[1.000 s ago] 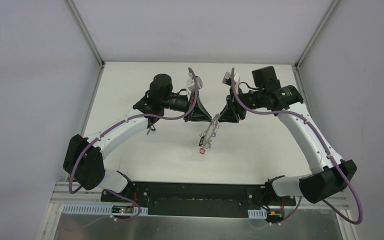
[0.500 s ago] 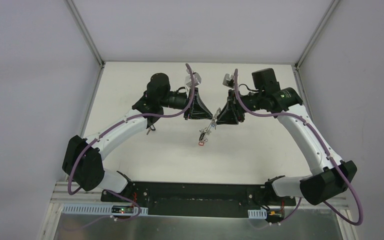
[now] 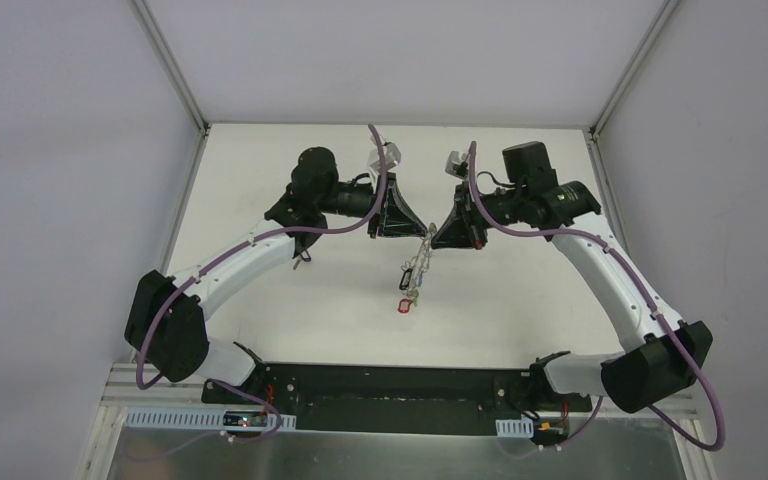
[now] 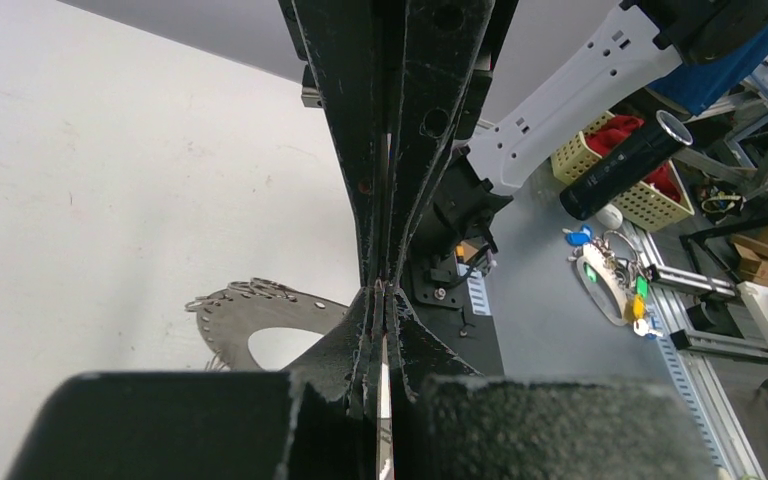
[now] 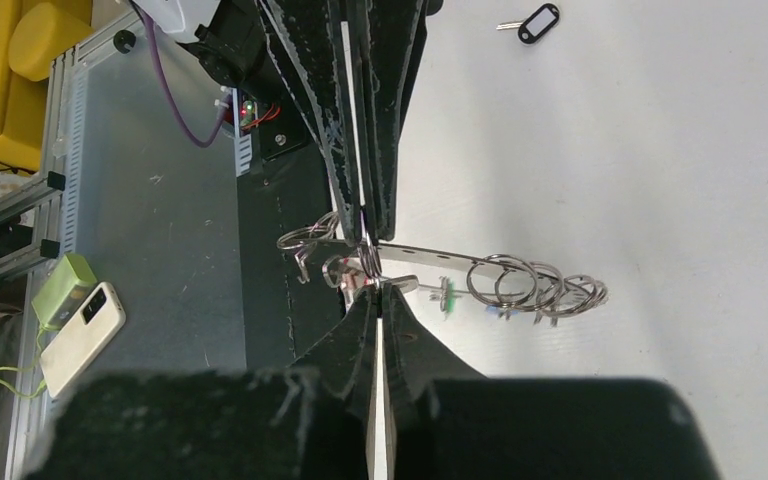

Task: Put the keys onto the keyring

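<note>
Keyring (image 5: pixel 440 257) hangs above the white surface (image 3: pixel 520 300), caught between the two pincers where they meet tip to tip. In the wrist views it shows as a flat grey metal band pierced with small holes, with several split rings threaded on it. Left pincer (image 4: pixel 382 290) is clenched on the keyring's upper edge, with a thin bright sliver of metal between its fingers. Right pincer (image 5: pixel 378 292) is clenched too, its tips just below the keyring band and touching a small silver key with a green tag (image 5: pixel 450 296). Cannot tell whether that key is actually pinched. Keys (image 3: pixel 416 275) dangle in a string from the keyring towards the arm bases, with a red tag (image 3: pixel 404 303) lowest. One more key with a black tag (image 5: pixel 538 22) lies flat on the surface, well apart from the keyring on the left arm's side. Beyond the surface edge, far from the keyring, a phone (image 5: pixel 82 338) lies beside a pale green block (image 5: pixel 64 283) on a grey shelf. The left wrist view shows a yellow basket (image 4: pixel 660 195) holding red cloth. Any lettering on tags or phone is too small to read.
</note>
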Motion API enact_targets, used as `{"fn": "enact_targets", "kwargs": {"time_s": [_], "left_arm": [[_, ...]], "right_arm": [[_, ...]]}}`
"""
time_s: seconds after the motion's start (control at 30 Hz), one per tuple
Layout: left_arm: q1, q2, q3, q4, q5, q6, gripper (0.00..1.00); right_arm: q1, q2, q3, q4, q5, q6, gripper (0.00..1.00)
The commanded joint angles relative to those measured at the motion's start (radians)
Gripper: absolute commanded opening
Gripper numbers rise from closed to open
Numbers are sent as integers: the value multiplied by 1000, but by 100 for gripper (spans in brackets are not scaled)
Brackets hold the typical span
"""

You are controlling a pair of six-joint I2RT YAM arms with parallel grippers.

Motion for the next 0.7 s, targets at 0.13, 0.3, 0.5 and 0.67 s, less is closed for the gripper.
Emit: {"fn": "enact_targets", "kwargs": {"time_s": [0.13, 0.3, 0.5, 0.67], "left_arm": [[-8, -30, 1, 197, 17, -105, 0], [-9, -26, -7, 214, 14, -115, 0], [-18, -25, -13, 216, 13, -114, 0], [-20, -22, -23, 216, 13, -107, 0]], "right_arm": [[-10, -31, -26, 62, -59, 30, 0], [-10, -14, -25, 81, -92, 49, 0], [-7, 19, 0, 97, -112, 82, 3], [-4, 29, 13, 108, -114, 105, 10]]}}
